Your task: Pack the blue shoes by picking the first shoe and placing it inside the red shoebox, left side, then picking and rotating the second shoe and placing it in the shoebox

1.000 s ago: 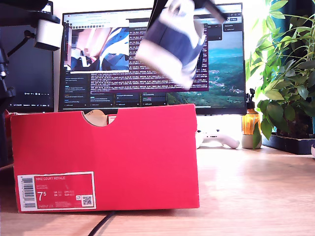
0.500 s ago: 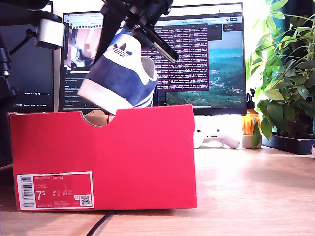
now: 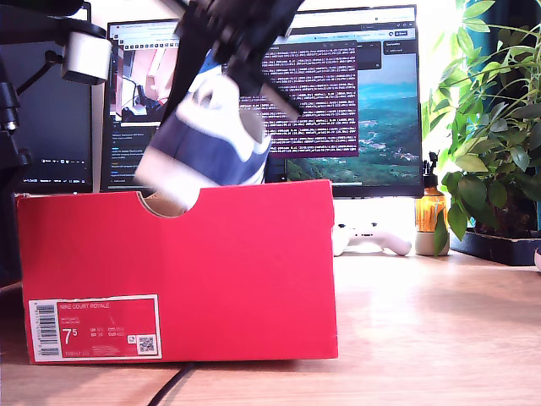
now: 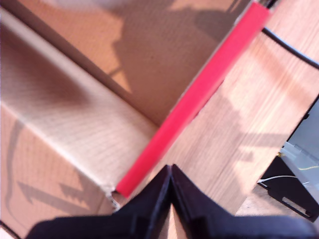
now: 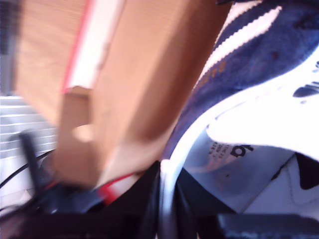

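— Now, where's the navy suede sneaker (image 3: 207,139)?
— Clamped by its collar in your second gripper (image 5: 167,199), tilted just above the bright red cardboard shoebox (image 3: 177,271), toe angled down toward the exterior view's left. Your first gripper (image 4: 171,179), pinched closed and empty, hovers over the box wall.

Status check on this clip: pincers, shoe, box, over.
My second pincer shut on the blue shoe, poised above the red shoebox. My first pincer shut, holding nothing, over the box's edge. Nothing blocking.
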`<move>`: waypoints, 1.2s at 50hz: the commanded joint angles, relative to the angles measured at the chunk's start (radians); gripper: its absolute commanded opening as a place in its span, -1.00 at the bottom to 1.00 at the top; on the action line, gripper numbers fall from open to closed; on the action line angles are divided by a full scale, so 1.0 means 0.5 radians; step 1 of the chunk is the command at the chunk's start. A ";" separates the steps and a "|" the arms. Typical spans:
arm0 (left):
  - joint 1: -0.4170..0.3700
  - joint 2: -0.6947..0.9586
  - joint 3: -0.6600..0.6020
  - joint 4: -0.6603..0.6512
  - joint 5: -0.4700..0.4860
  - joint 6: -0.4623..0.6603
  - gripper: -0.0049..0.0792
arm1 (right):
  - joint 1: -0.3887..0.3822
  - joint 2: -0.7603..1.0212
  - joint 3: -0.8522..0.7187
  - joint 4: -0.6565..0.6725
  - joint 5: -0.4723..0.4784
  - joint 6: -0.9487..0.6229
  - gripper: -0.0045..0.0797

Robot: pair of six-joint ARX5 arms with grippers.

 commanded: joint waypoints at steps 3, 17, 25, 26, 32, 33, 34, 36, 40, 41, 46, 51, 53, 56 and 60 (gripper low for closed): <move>-0.005 0.032 -0.014 0.021 -0.005 0.005 -0.93 | 0.025 0.023 0.013 0.082 -0.008 0.036 -0.92; -0.005 0.032 -0.014 0.022 -0.031 0.005 -0.93 | 0.037 0.107 0.013 0.156 -0.007 0.078 -0.92; -0.005 0.032 -0.014 0.022 -0.031 0.005 -0.93 | 0.052 0.152 0.013 0.185 -0.005 0.084 -0.92; -0.005 0.032 -0.014 0.022 -0.031 0.005 -0.93 | 0.052 0.154 0.013 0.186 -0.005 0.085 -0.92; -0.005 0.032 -0.013 0.022 -0.031 0.005 -0.93 | 0.064 0.163 0.013 0.224 0.002 0.092 -0.92; -0.005 0.032 -0.014 0.022 -0.031 0.005 -0.93 | 0.065 0.163 0.013 0.233 0.004 0.097 -0.92; -0.005 0.032 -0.013 0.021 -0.031 0.005 -0.93 | 0.065 0.163 0.013 0.241 0.004 0.108 -0.92; -0.005 0.032 -0.014 0.021 -0.031 0.005 -0.93 | 0.065 0.163 0.013 0.263 0.004 0.127 -0.92; -0.005 0.032 -0.014 0.018 -0.031 0.005 -0.93 | 0.065 0.163 0.013 0.287 0.004 0.129 -0.87; -0.005 0.032 -0.013 0.018 -0.031 0.005 -0.93 | 0.065 0.163 0.013 0.287 0.004 0.129 -0.85; -0.005 0.032 -0.013 0.017 -0.031 0.005 -0.93 | 0.065 0.163 0.013 0.281 0.005 0.129 -0.68; -0.005 0.032 -0.013 0.017 -0.031 0.005 -0.93 | 0.065 0.163 0.013 0.256 0.005 0.129 -0.51; -0.005 0.032 -0.014 0.018 -0.031 0.005 -0.93 | 0.065 0.163 0.013 0.240 0.004 0.129 -0.48; -0.005 0.032 -0.014 0.017 -0.031 0.005 -0.93 | 0.065 0.163 0.013 0.213 0.004 0.129 -0.43; -0.005 0.032 -0.013 0.017 -0.031 0.004 -0.93 | 0.065 0.163 0.013 0.191 0.004 0.127 -0.41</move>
